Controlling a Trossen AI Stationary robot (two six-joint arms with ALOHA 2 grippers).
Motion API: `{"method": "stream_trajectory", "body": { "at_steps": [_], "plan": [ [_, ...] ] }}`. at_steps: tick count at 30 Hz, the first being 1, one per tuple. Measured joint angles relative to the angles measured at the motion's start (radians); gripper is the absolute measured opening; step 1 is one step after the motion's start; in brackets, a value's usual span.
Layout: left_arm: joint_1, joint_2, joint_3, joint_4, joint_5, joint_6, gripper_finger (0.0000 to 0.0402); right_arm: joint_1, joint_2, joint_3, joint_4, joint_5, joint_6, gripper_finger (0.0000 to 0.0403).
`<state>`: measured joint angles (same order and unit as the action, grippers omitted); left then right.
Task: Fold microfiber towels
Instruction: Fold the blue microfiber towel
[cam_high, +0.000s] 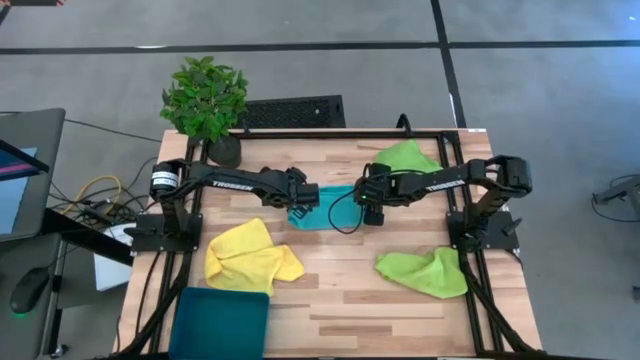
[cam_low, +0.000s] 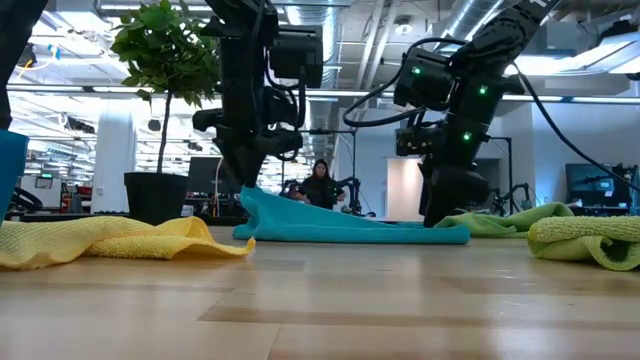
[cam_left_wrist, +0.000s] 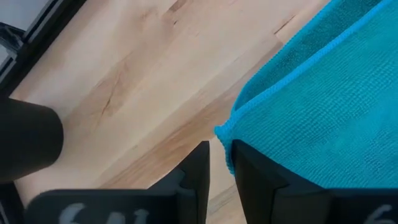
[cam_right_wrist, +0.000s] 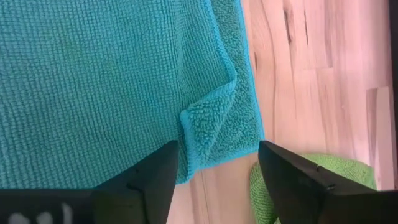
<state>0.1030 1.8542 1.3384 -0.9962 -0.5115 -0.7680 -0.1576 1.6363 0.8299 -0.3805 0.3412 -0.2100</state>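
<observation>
Standing wide apart, the jaws of the right gripper (cam_right_wrist: 214, 171) hover over a turned-up corner of the teal towel (cam_high: 325, 207) and hold nothing. The left gripper (cam_left_wrist: 219, 163) has its jaws nearly together at the opposite corner; the towel's hemmed edge lies against one of them, but whether it is pinched cannot be told. In the low view that corner stands up off the table (cam_high: 340, 300) while the rest lies flat, which suggests the cloth is caught there.

The teal towel sits mid-table between the two arms. The yellow towel (cam_high: 250, 255) lies crumpled toward the left arm's side, one lime green towel (cam_high: 425, 272) near the right arm's base, another lime green towel (cam_high: 405, 155) at the far edge. A dark teal tray (cam_high: 222, 320) rests at the near edge.

To fold well, each gripper should probably take its corner cleanly, single layer only, flattening the curled corner first, then carry both corners across together so edges meet squarely.
</observation>
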Motion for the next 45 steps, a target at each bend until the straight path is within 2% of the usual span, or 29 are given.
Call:
{"method": "stream_trajectory", "body": {
  "at_steps": [5, 7, 12, 16, 19, 25, 29, 32, 37, 41, 45],
  "plan": [
    [0.001, 0.014, 0.000, 0.005, 0.038, 0.024, 0.0061, 0.000, 0.000, 0.000, 0.000, 0.000, 0.000, 0.0249],
    [0.007, 0.025, -0.001, 0.008, 0.062, 0.023, 0.0072, 0.000, 0.000, 0.000, 0.000, -0.001, 0.000, 0.0249],
    [0.027, 0.060, 0.001, 0.021, 0.050, 0.031, 0.0107, 0.000, 0.000, 0.000, -0.004, -0.002, 0.002, 0.0249],
    [0.034, 0.057, 0.003, 0.007, 0.102, 0.045, 0.0123, 0.000, -0.002, 0.025, -0.027, -0.002, 0.047, 0.0249],
    [-0.003, 0.031, 0.006, 0.010, 0.090, 0.105, 0.0126, 0.003, -0.024, 0.053, -0.064, -0.003, 0.084, 0.0249],
    [-0.140, -0.010, 0.006, 0.008, 0.080, 0.300, 0.0124, 0.050, -0.156, 0.061, -0.106, -0.007, 0.080, 0.0249],
    [-0.235, -0.010, -0.010, 0.031, 0.086, 0.375, 0.0124, 0.103, -0.250, 0.061, -0.148, -0.140, 0.079, 0.0249],
    [-0.280, -0.009, -0.043, 0.076, 0.084, 0.364, 0.0124, 0.156, -0.281, 0.046, -0.153, -0.251, 0.037, 0.0249],
    [-0.330, -0.011, -0.052, 0.077, 0.050, 0.267, 0.0124, 0.257, -0.233, -0.005, -0.094, -0.282, -0.039, 0.0249],
    [-0.362, -0.011, -0.052, 0.071, 0.027, 0.223, 0.0124, 0.307, -0.162, -0.014, -0.044, -0.165, -0.053, 0.0249],
    [-0.388, -0.012, -0.052, 0.073, 0.024, 0.185, 0.0123, 0.313, -0.075, -0.014, -0.026, -0.144, -0.053, 0.0249]
  ]
}}
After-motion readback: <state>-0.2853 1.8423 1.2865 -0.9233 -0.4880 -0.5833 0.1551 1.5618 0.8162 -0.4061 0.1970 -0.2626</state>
